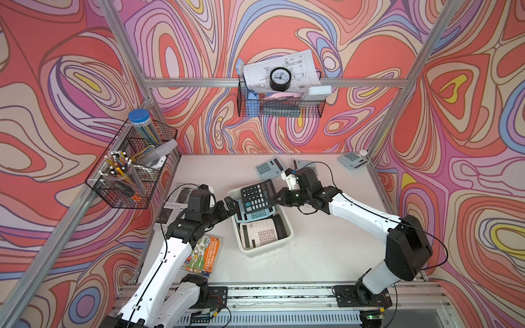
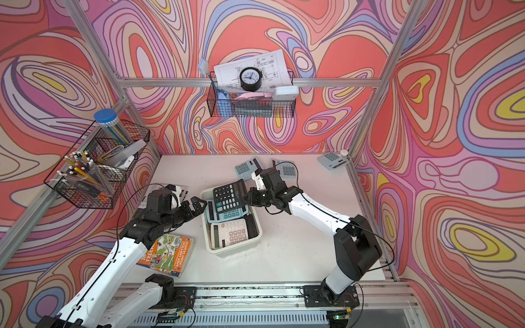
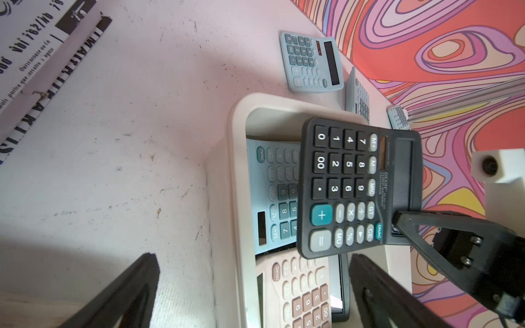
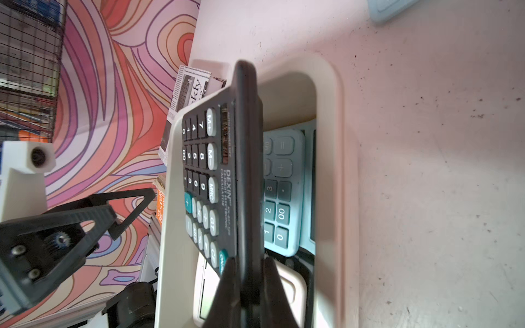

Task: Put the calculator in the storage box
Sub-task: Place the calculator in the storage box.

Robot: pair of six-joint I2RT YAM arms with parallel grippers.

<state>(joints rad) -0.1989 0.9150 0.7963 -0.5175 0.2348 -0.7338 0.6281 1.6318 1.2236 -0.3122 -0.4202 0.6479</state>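
Gripping the black plastic calculator (image 1: 257, 198) by its display edge, the right claw (image 1: 275, 200) tilts it over the cream storage box (image 1: 267, 246) for release; left claw (image 1: 230, 206) open.

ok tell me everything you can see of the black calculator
Black plastic DEXIN calculator: dark number keys, grey function keys, teal plus key, solar strip, display. It hangs tilted over the far end of the storage box, above a light blue calculator, pinched at its ON/AC corner by the jaws of the right gripper.
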